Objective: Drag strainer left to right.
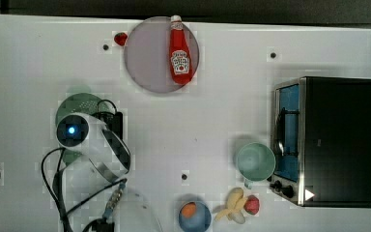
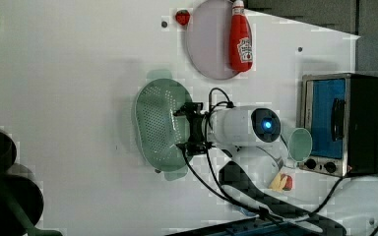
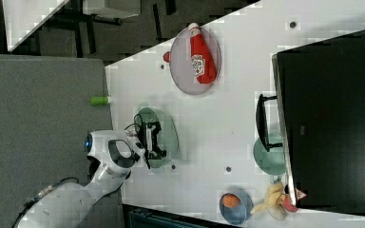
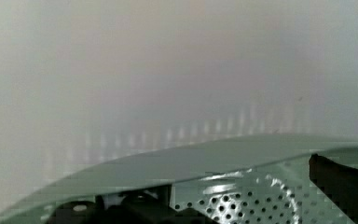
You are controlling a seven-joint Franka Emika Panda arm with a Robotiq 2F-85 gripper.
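On white table, ketchup bottle (image 1: 180, 50) label unreadable, tool (image 2: 189, 129) over strainer (image 2: 157, 125)

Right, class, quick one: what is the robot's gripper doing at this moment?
Gripper: down at the rim of the strainer; it is open, not closed on the rim.

One strainer (image 2: 157, 125), one cup (image 1: 255, 162), one plate (image 1: 147, 55), one ketchup bottle (image 1: 180, 52), one toaster oven (image 1: 335, 140)

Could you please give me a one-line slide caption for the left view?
Claw at the mint-green strainer rim on the white table.
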